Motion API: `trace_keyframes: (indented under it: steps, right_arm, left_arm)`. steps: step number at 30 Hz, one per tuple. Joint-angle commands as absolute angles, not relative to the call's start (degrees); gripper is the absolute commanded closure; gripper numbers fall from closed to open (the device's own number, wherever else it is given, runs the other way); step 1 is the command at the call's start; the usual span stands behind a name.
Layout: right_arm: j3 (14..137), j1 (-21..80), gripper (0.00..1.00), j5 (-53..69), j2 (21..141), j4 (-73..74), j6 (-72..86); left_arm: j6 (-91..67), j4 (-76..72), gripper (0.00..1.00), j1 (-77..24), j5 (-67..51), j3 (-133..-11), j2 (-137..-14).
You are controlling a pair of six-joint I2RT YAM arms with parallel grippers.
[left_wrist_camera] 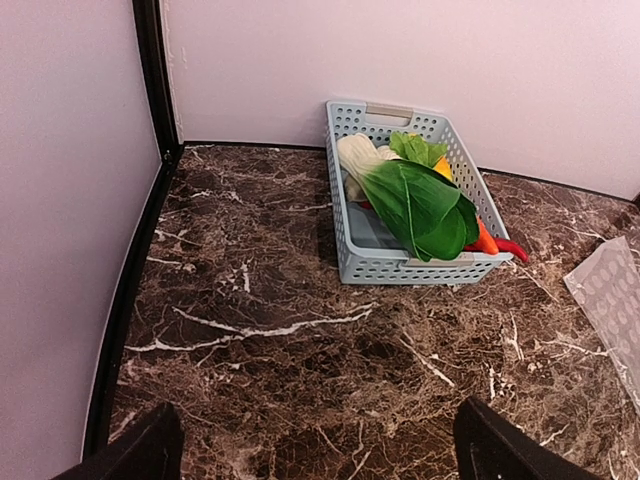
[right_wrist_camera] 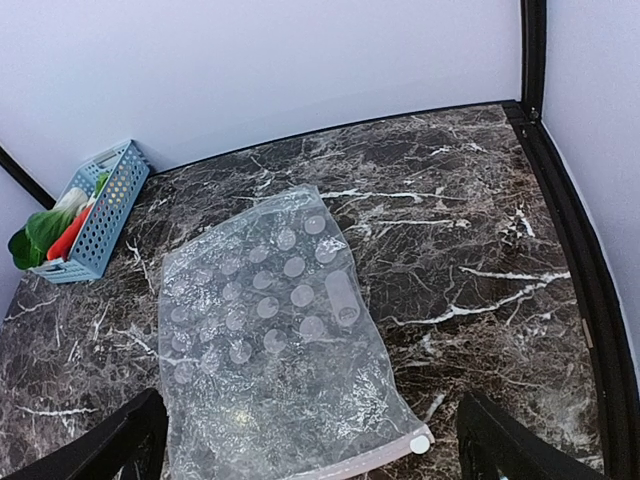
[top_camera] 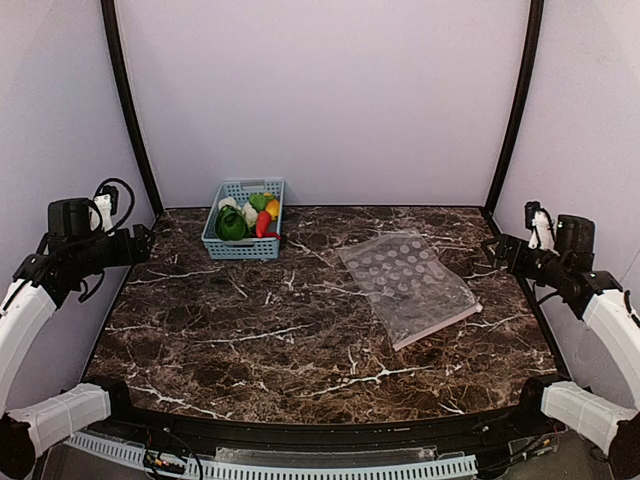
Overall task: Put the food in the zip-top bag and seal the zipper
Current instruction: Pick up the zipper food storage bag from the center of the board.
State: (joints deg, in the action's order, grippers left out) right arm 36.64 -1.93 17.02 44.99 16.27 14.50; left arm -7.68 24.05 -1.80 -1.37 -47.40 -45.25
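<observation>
Top view, counter (top_camera: 300, 330): dark marble-look slab with white veins, an arm out at each side.
Top view, basket (top_camera: 243, 250): light-blue lattice one at the far left of the counter, close to the back wall.
Top view, food (top_camera: 246, 214): all piled in the basket. The green leafy one (top_camera: 231, 224) is on the left, the white one (top_camera: 228, 203) is behind it, the long red-orange one (top_camera: 263, 223) is to its right, and the yellow one (top_camera: 272, 207) is in the far right corner.
Top view, zip-top bag (top_camera: 405, 285): clear with pale dots, lying flat and slanted on the counter, right of centre.
Top view, zipper (top_camera: 437, 328): pinkish strip along the bag's near short edge.
Top view, left pincer (top_camera: 138, 245): raised over the counter's left edge and pointing inward. The basket is ahead of it and well apart. Honestly can't make out the jaws from up here.
Top view, right pincer (top_camera: 500, 250): raised over the right edge. The bag lies near it toward the middle, not touching.
Left wrist view, left pincer: dark fingertips (left_wrist_camera: 150, 445) sit in the bottom corners, spread wide, with only counter showing between them.
Left wrist view, food: off ahead in the basket, well apart from the pincer. The leafy one is draped on top and the red-orange tip pokes past the near right corner. A corner of the bag shows at the right edge.
Right wrist view, right pincer: fingertips (right_wrist_camera: 125, 440) spread wide in the bottom corners, gripping nothing.
Right wrist view, zip-top bag: spread on the counter just ahead of and between the fingertips, apart from them.
Right wrist view, zipper: on the edge nearest the pincer, with a small white slider (right_wrist_camera: 420, 443) at its right end. Can't tell whether it's sealed.
</observation>
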Motion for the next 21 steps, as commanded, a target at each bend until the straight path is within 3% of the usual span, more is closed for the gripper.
trace_keyframes:
  steps: [1, 8, 13, 16, 21]
  right_arm:
    - [37.53, -2.13, 0.01, 11.90, 45.21, 17.19, 20.37]
    - [39.19, -2.14, 0.01, 14.09, 44.66, 18.16, 21.18]
    - [41.54, -2.11, 0.02, 19.23, 47.17, 22.94, 21.71]
    - [41.31, -0.86, 0.08, 21.45, 49.78, 24.22, 23.44]
    - [39.99, 5.64, 0.11, 14.53, 53.66, 24.82, 27.17]
  left_arm:
    - [-7.38, 22.61, 0.05, -1.93, -0.70, -46.36, -43.90]
    - [-7.56, 21.70, 0.01, -1.93, 0.38, -46.43, -44.84]
    - [-8.46, 19.54, 0.05, -2.05, -10.98, -52.34, -47.50]
    - [-9.47, 16.46, 0.06, -2.98, -16.36, -57.19, -50.90]
    - [-7.85, 12.96, 0.06, -8.14, -18.00, -63.55, -58.11]
